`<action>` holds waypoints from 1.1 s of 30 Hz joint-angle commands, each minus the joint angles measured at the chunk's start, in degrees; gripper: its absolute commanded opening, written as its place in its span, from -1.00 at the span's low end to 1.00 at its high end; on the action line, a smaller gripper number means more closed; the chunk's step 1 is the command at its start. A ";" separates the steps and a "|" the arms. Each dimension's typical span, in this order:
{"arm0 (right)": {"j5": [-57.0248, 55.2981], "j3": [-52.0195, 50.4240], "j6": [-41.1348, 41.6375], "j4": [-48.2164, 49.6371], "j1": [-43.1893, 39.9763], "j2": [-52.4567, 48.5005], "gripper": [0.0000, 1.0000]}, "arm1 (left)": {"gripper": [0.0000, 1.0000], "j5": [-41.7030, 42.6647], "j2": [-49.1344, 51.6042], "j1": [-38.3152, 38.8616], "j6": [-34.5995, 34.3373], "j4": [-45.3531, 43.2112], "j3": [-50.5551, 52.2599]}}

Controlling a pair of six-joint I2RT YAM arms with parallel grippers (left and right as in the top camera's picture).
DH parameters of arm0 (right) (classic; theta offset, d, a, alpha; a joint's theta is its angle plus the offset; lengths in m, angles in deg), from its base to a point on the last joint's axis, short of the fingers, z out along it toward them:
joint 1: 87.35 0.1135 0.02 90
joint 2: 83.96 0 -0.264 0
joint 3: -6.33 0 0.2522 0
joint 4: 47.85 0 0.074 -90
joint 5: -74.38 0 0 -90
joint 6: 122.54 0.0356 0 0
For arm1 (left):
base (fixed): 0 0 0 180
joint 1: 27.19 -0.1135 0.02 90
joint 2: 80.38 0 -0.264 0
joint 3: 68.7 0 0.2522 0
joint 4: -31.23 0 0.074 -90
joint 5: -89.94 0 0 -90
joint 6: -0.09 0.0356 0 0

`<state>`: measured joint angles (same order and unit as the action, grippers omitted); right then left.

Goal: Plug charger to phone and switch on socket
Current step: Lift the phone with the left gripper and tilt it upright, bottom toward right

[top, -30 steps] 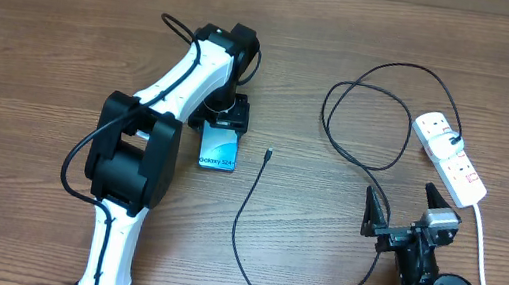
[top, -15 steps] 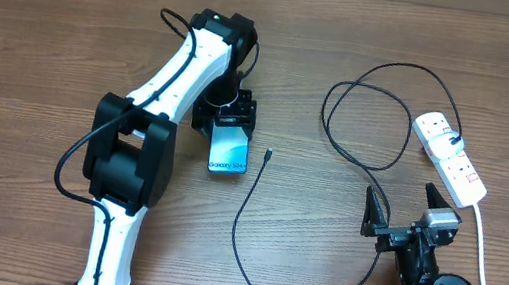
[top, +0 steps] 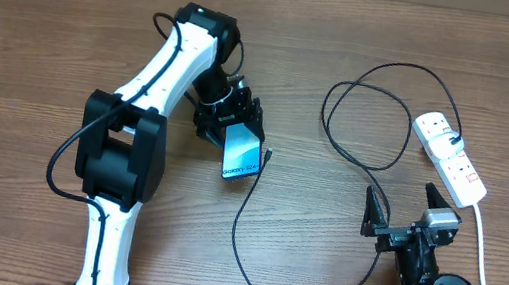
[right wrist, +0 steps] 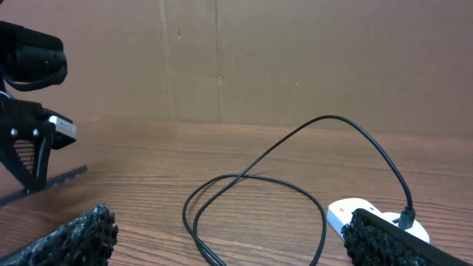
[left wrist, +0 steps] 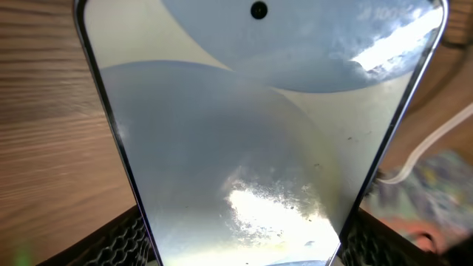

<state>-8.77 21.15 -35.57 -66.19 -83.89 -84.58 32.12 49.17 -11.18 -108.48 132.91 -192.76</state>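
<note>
My left gripper (top: 236, 125) is shut on the phone (top: 241, 155), whose lit blue screen points down-right near the middle of the table. The phone fills the left wrist view (left wrist: 251, 133) between the two fingers. The charger cable (top: 249, 213) runs from its small tip (top: 268, 153), right beside the phone's lower edge, in a long curve and loops (top: 369, 119) to its plug in the socket (top: 449, 157), a white power strip at the right. My right gripper (top: 406, 211) is open and empty at the front right. In the right wrist view the cable loop (right wrist: 251, 199) and the socket (right wrist: 347, 218) lie ahead.
The strip's thick white cord (top: 483, 268) runs down the right edge beside the right arm. A cardboard wall (right wrist: 259, 59) stands behind the table. The left arm (top: 158, 78) stretches across the left half of the table.
My left gripper has carried the phone to the right and turned it counterclockwise, so its lower edge now lies next to the cable tip. The right arm has not moved.
</note>
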 commanded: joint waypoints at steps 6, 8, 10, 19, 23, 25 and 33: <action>-0.33 -0.59 -0.04 0.22 0.00 0.46 1.00 | 0.45 19.96 0.28 -3.43 2.73 2.99 -1.62; -0.33 -0.59 -0.04 0.22 0.00 0.46 1.00 | 0.45 23.71 0.28 -4.20 4.04 3.58 -1.62; -0.33 -0.59 -0.04 0.22 0.00 0.46 1.00 | 0.45 26.93 0.31 -4.83 4.94 4.13 -1.62; -0.33 -0.59 -0.04 0.22 0.00 0.46 1.00 | 0.46 34.05 0.28 -6.75 6.12 5.29 -1.62; -0.33 -0.59 -0.04 0.22 0.00 0.46 0.99 | 0.47 38.29 0.28 -7.13 6.62 5.75 -1.62; -0.33 -0.59 -0.04 0.22 0.00 0.46 1.00 | 0.47 39.43 0.28 -7.10 6.62 5.99 -1.62; -0.33 -0.59 -0.04 0.22 0.00 0.46 1.00 | 0.48 44.28 0.28 -7.10 6.91 6.75 -1.62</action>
<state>-8.79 21.15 -35.54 -66.19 -83.89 -84.58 69.89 49.17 -17.96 -103.16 139.05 -192.76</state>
